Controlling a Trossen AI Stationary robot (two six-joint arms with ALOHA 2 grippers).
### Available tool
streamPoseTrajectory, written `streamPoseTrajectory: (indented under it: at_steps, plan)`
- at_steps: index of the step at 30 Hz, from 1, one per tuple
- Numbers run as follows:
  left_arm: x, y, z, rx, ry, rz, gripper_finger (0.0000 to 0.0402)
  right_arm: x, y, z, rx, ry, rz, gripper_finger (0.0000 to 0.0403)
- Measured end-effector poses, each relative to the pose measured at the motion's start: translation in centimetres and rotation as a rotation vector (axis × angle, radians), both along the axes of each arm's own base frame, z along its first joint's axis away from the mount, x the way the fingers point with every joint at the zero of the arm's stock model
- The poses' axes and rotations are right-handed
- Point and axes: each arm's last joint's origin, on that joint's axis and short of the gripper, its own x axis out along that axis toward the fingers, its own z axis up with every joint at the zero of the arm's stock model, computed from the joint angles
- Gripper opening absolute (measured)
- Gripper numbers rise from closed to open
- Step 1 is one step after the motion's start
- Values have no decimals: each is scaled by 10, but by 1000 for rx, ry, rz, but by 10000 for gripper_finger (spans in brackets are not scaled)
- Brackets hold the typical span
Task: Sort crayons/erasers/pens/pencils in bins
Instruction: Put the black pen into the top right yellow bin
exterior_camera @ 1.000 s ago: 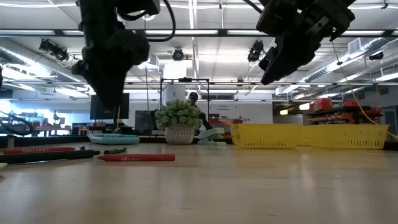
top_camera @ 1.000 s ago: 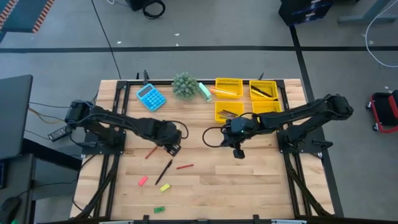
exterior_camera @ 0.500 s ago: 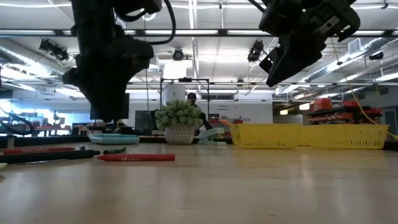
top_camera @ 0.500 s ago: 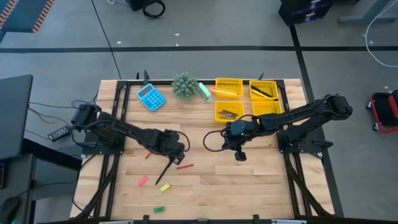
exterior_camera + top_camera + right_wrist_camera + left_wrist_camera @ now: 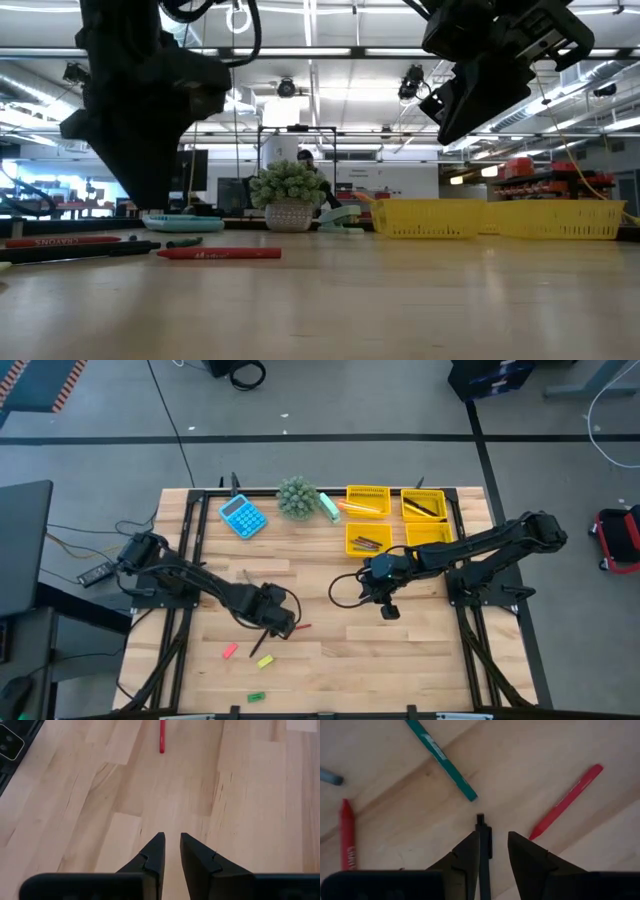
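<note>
My left gripper (image 5: 275,622) is open, low over the table, with one finger on each side of a black pen (image 5: 482,845) that lies flat on the wood. Past the pen's end lie a teal stick (image 5: 442,757) and two red crayons (image 5: 567,800) (image 5: 347,835). One crayon also shows in the high view (image 5: 300,627). A pink eraser (image 5: 229,651), a yellow eraser (image 5: 265,660) and a green eraser (image 5: 256,697) lie toward the near edge. Four yellow bins (image 5: 368,492) stand at the far right. My right gripper (image 5: 385,610) hangs empty above mid-table, its fingers a narrow gap apart (image 5: 170,842). My left gripper comes down from above with its fingers lying along the black pen. The pen's shaft (image 5: 484,851) lies close beside one finger (image 5: 470,852). I cannot tell whether it touches. The pen lies flat on the table.
A blue calculator (image 5: 243,516), a potted plant (image 5: 297,497) and a pale green object (image 5: 329,507) stand along the far edge. Three of the bins hold sticks. Bare wood lies between the two grippers and along the near right of the table (image 5: 420,660).
My left gripper has moved toward the table's near edge and down, from beside the black pen to astride it. The pen and crayons have stayed where they were.
</note>
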Motion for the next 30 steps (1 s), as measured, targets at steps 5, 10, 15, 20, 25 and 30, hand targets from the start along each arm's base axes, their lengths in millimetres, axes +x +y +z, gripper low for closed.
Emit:
streamPoseTrajectory:
  at_steps: [5, 10, 15, 20, 25, 30]
  plan:
    - [1, -6, -7, 7, 14, -27, 111, 0, 0, 0, -16, -7, 19, 66]
    - [0, -7, -7, 3, 10, -19, 104, 1, 0, 1, -30, -22, 36, 66]
    - [1, -8, -7, -14, -3, 32, 98, -1, 0, 0, -47, -8, 60, 67]
    - [4, -9, -6, -27, -38, 22, 88, -2, 0, -2, -60, 2, 105, 67]
    - [1, -8, -7, -12, -3, 25, 75, -2, 0, -1, -81, -9, 131, 67]
    - [0, -7, -7, -11, 10, 49, 71, -2, 0, -1, -98, -16, 152, 65]
